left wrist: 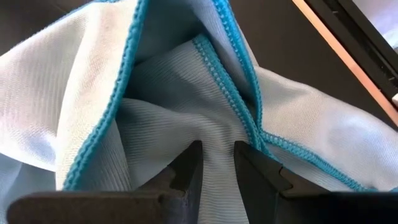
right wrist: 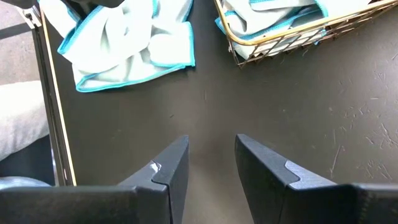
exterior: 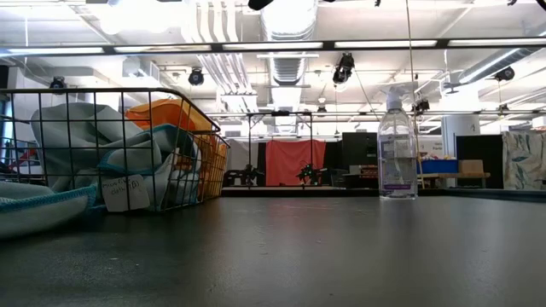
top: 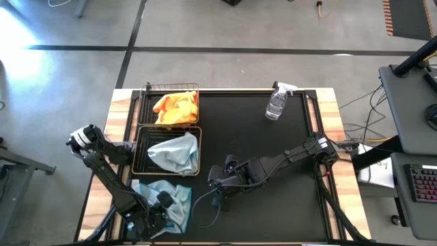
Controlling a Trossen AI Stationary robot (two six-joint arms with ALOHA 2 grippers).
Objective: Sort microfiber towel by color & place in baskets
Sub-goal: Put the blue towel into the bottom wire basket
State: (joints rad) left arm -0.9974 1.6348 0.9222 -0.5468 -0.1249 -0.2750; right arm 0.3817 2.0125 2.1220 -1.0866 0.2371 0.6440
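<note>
A crumpled pale blue-grey towel with a bright blue hem lies on the dark mat at the near left, and my left gripper is open just over it. The near wire basket holds another pale blue-grey towel. The far basket holds orange towels. My right gripper hangs open above the mat's middle, nothing between its fingers. My left gripper holds its two fingers apart over the towel's inner part, beside a blue stitched hem. It comes from above, pointing steeply down. The towel lies bunched on the mat.
A clear spray bottle stands upright at the mat's far right. The mat is bare between the baskets and the right arm. Wooden table edges frame the mat on the left and right.
</note>
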